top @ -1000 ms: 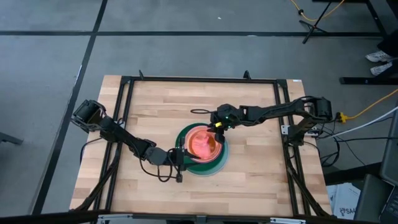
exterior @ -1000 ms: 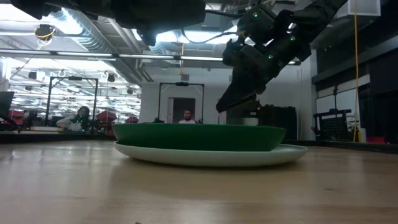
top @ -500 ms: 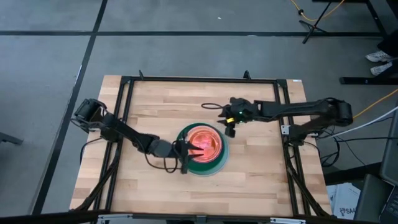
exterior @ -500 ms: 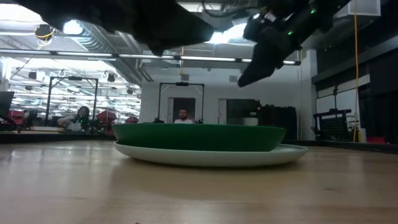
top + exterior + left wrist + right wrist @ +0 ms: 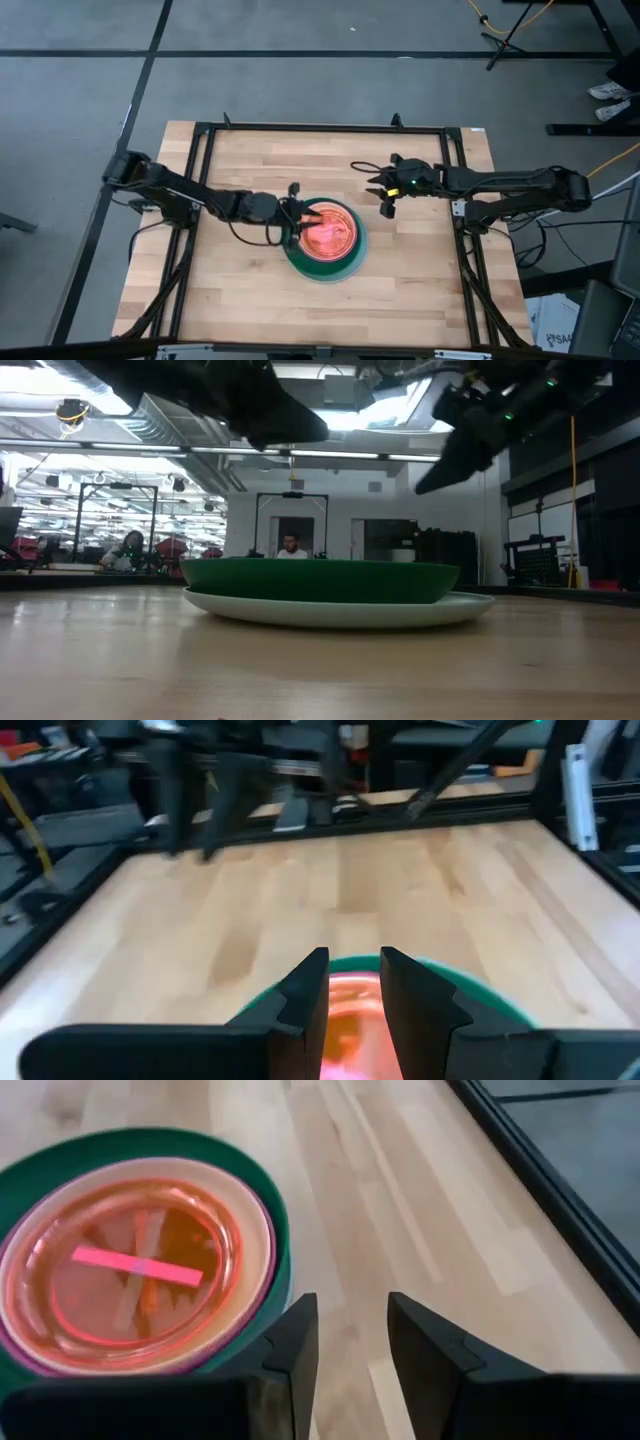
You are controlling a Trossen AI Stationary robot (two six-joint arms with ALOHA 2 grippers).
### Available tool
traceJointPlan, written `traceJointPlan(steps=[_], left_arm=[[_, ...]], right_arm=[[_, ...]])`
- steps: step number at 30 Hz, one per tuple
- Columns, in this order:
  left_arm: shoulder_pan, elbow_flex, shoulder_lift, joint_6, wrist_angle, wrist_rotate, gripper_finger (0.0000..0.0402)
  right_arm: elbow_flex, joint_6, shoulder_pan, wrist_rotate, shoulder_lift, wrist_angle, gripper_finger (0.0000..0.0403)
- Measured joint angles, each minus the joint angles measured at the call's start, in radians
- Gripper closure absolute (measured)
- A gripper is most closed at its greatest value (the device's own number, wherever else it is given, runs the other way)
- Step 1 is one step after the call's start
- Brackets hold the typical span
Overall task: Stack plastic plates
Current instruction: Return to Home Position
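The left gripper hangs over the left rim of the stack of round plastic plates. In its wrist view its two dark fingers stand only a narrow slit apart, with nothing between them. The right gripper is above bare wood to the stack's right, clear of it. Its fingers are parted by a modest gap and are also empty.

The stack sits near the middle of the light wooden table. At the bottom lies a large pale blue plate, its edge jutting out beneath a large dark green plate. Inside the green rim a thin magenta plate edge shows, then a peach plate. On top are small translucent orange-pink plates, glowing, with a bright pink bar visible through them. How many small ones there are I cannot tell. All sit nested and level.
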Motion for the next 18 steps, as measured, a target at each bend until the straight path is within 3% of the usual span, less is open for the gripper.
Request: traceJointPlan(steps=[4,9,13,18], left_arm=[[0.050,-0.001,-0.094,-0.010,-0.111,0.004,0.0315],[0.111,-0.071,-0.185,-0.021,-0.121,0.082,0.0315],[0.146,-0.177,-0.255,-0.027,-0.075,0.102,0.0315],[0.163,-0.344,-0.335,-0.040,0.122,0.105,0.0315]], right_arm=[[-0.063,0.001,-0.030,-0.003,-0.076,0.023,0.0288],[-0.120,0.006,-0.073,-0.101,-0.184,0.059,0.0288],[-0.154,0.006,-0.077,-0.133,-0.261,0.110,0.0288],[-0.198,-0.020,-0.078,-0.131,-0.300,0.212,0.0288]])
